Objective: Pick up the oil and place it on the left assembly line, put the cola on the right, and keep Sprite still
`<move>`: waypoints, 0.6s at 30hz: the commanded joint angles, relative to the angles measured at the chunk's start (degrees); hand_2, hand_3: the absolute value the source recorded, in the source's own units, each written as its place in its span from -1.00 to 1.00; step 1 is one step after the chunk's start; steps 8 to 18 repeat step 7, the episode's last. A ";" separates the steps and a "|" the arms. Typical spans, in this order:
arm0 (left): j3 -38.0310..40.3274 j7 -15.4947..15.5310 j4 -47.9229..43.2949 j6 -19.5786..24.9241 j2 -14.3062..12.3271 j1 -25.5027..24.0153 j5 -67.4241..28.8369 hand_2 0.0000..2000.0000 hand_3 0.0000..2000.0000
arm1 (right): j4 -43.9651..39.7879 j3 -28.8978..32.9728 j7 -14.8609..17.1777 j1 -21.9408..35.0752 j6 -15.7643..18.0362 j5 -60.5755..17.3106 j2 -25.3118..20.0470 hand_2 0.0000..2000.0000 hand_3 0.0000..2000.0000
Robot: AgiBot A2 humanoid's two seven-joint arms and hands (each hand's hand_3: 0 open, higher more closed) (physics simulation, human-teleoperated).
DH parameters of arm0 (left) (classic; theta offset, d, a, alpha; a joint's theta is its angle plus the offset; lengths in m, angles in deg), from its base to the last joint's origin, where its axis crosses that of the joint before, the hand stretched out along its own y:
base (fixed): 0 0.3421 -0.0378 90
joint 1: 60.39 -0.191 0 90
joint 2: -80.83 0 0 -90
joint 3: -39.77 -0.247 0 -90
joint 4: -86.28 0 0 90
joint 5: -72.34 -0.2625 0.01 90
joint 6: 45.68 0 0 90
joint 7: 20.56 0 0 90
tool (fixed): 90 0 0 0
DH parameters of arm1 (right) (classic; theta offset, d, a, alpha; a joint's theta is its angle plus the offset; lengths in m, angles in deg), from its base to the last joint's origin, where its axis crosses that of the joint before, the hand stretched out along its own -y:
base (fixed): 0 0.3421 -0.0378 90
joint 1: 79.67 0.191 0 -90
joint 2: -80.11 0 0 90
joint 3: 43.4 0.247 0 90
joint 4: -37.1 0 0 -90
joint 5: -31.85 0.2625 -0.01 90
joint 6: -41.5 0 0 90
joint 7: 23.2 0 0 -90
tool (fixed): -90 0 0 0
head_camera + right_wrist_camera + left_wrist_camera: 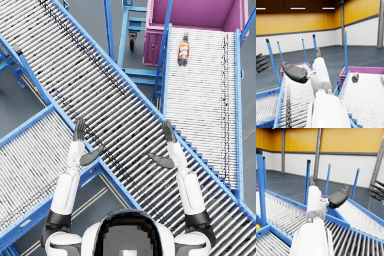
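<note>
Bottle, the only one in view, lies on its side on the right roller belt, just beside the pink bin at that belt's end. It sits close to the blue rail on the side toward the middle belt. Its label is orange, but I cannot tell which drink or oil it is. From the bottle, bare rollers run the remaining length of the right belt between its two blue rails.

Both hands are far from the bin and well apart from the bottle. The right hand hovers over the middle belt, and the left hand over that belt's edge beside the left belt. Each has its fingers spread and holds nothing.

Count: one bottle, two bins, three belts.
</note>
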 commanded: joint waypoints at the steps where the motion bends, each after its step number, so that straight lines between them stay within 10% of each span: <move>1: -0.01 0.00 0.00 0.00 0.00 -0.01 0.01 -1.00 -1.00 | 0.00 -0.01 0.00 -0.01 0.00 0.01 0.00 -1.00 -1.00; 18: -0.03 -0.01 -0.01 -0.01 0.01 -0.02 0.04 -1.00 -1.00 | 0.01 -0.02 0.01 -0.02 0.01 0.03 0.01 -1.00 -1.00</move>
